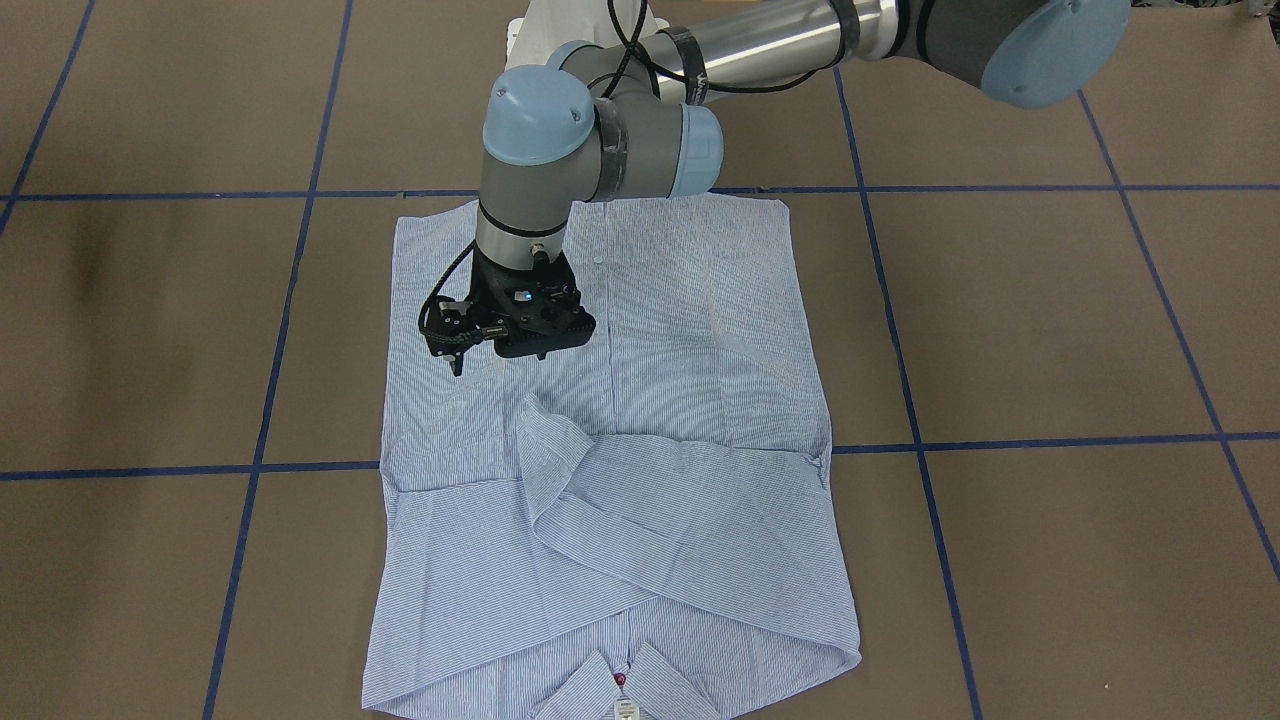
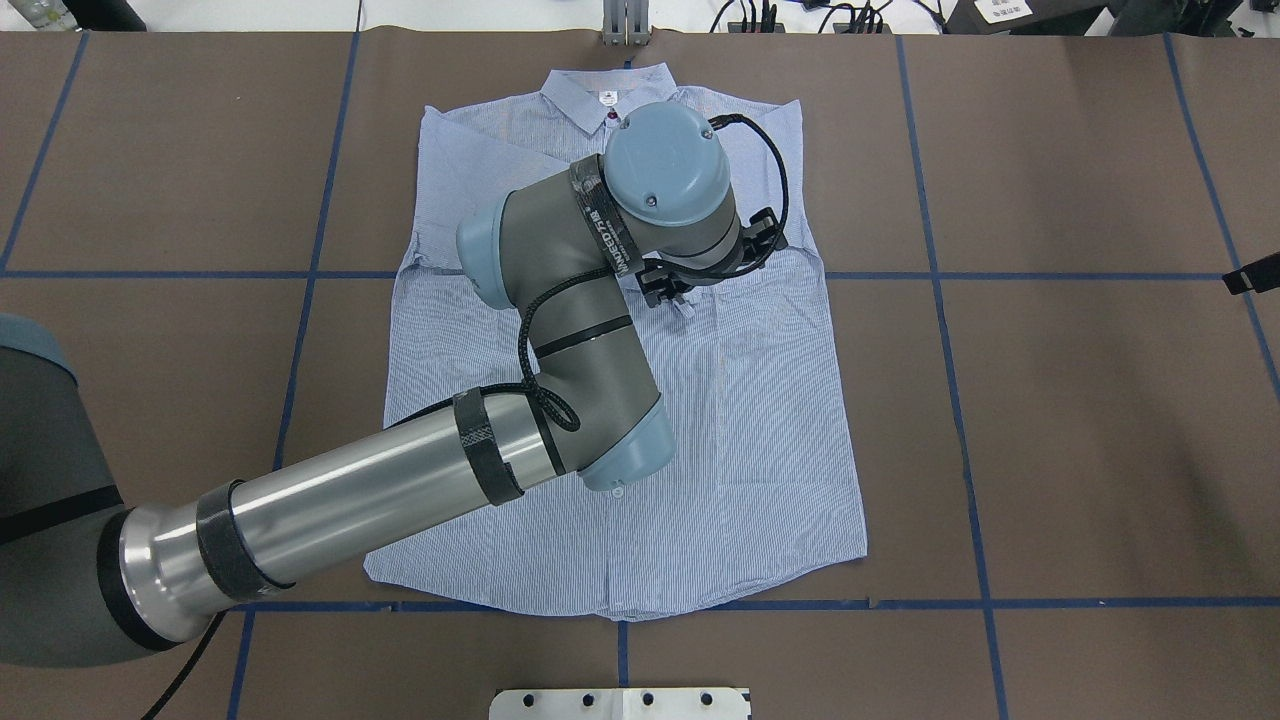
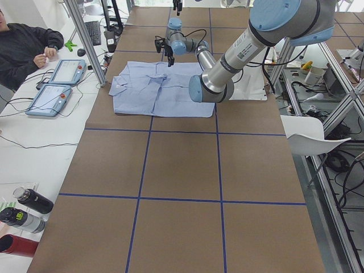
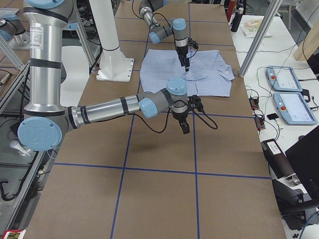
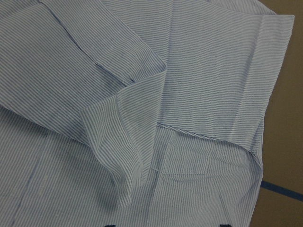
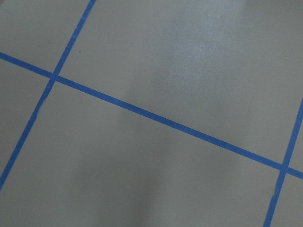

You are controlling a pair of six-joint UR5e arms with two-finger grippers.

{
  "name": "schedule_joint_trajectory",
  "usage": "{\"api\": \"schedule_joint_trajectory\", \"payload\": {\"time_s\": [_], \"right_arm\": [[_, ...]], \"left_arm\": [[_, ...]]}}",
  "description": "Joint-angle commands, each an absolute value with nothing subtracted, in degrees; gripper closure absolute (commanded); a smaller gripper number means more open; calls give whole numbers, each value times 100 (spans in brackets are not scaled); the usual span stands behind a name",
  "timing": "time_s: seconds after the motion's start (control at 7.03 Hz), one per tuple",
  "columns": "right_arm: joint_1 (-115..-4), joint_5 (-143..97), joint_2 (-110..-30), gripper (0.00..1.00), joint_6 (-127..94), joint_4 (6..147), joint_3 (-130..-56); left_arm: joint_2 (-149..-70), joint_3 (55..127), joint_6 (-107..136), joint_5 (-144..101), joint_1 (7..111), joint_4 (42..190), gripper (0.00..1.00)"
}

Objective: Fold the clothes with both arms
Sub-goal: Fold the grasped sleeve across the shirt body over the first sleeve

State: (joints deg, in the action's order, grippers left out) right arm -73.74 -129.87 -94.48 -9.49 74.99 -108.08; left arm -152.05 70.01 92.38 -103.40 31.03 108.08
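Observation:
The striped light blue shirt (image 2: 780,420) lies flat, front up, on the brown table, collar (image 2: 607,95) at the far side. Both sleeves are folded across the chest (image 1: 640,520). My left gripper (image 1: 525,345) hovers over the middle of the shirt, pointing down; it also shows in the right side view (image 4: 185,63). In the left wrist view only the two tips show, far apart at the bottom edge, above a sleeve cuff (image 5: 123,156) and the chest pocket (image 5: 189,165). It holds nothing. My right gripper (image 4: 184,127) hangs over bare table beside the shirt; it is open and empty.
Blue tape lines (image 2: 940,275) grid the brown table. A white pedestal base (image 4: 114,59) stands at the robot's side. An operator (image 3: 23,45), two teach pendants (image 3: 57,85) and bottles (image 3: 28,210) are on the white bench along the far edge.

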Motion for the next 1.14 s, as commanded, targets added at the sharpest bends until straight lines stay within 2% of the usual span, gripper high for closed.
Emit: {"api": "schedule_joint_trajectory", "payload": {"time_s": [0.0,0.28,0.43,1.0], "right_arm": [[-7374,-12973,-9396,0,-949,7532,-10793],[-7374,-12964,-9387,0,-949,7541,-10793],[-7374,-12964,-9387,0,-949,7541,-10793],[-7374,-12964,-9387,0,-949,7541,-10802]], "left_arm": [[-15100,6944,8819,-10327,3129,10872,0],[-15012,6219,8684,-10327,3470,11763,0],[-14925,6083,8336,-10345,3698,11847,1],[-14370,6091,7392,-10371,3982,11795,1]]}}
